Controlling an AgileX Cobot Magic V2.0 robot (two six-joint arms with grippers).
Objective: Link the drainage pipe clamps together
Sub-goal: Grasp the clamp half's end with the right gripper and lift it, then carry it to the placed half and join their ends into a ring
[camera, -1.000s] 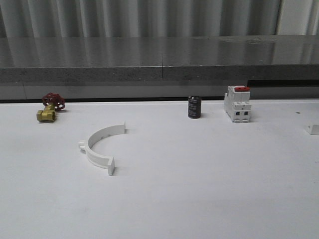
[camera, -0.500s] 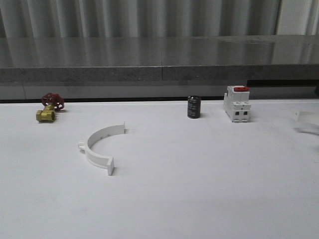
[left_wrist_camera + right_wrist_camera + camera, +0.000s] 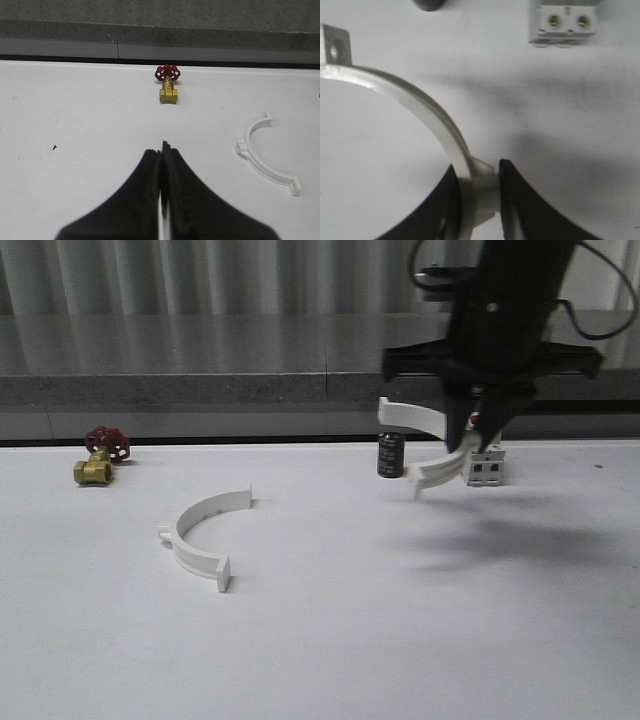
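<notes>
Open table (image 3: 400, 640) around lying clamp (image 3: 200, 535); valve (image 3: 100, 455), capacitor (image 3: 390, 455), breaker (image 3: 487, 468) along back.

Lab bench: white table (image 3: 400, 640), valve (image 3: 98, 457)

One white half-ring clamp (image 3: 205, 530) lies flat on the table; the other clamp (image 3: 432, 443) hangs raised, tilted

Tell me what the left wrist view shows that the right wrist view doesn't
Left wrist view alone: the brass valve with red handwheel, the clamp half lying on the table, and the left gripper, fingers closed on nothing. Right wrist view alone: the right gripper pinching the other clamp half, the white breaker, and a dark object's edge. Both: the white table.
</notes>
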